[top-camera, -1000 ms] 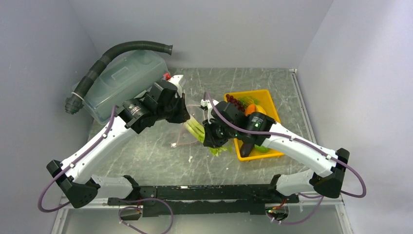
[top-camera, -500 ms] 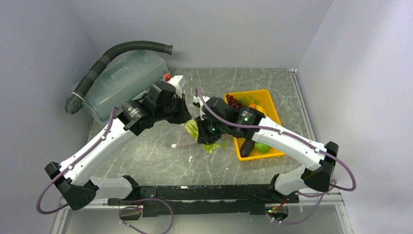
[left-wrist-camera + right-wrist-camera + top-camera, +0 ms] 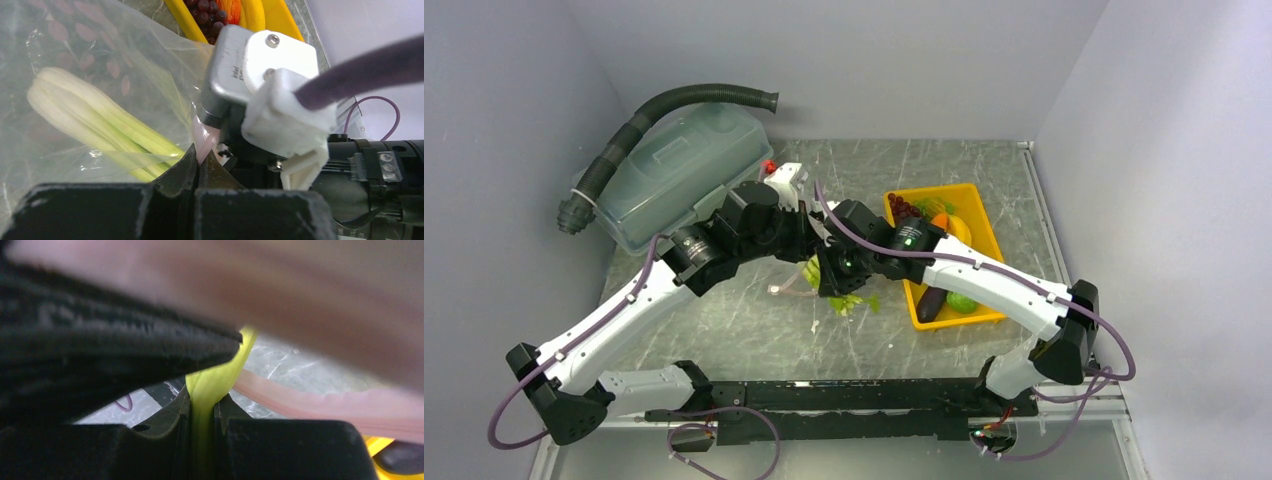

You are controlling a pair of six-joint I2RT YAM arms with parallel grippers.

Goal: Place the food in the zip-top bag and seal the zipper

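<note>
Pink strip (image 3: 204,142): your left end effector (image 3: 198,161) is clamped shut on it, holding up the mouth of the clear bag (image 3: 75,60).
Right end effector (image 3: 202,407): narrowed on a yellow-green leaf (image 3: 215,375), close beside that strip.
Celery (image 3: 100,122): shows through the plastic; the other food sits in the yellow tray (image 3: 979,205).
Risk: your arms are crowded together. Push harder and the strip may tear free. Let go too shallow and the leaf may drag back out onto the desk (image 3: 744,320).
</note>
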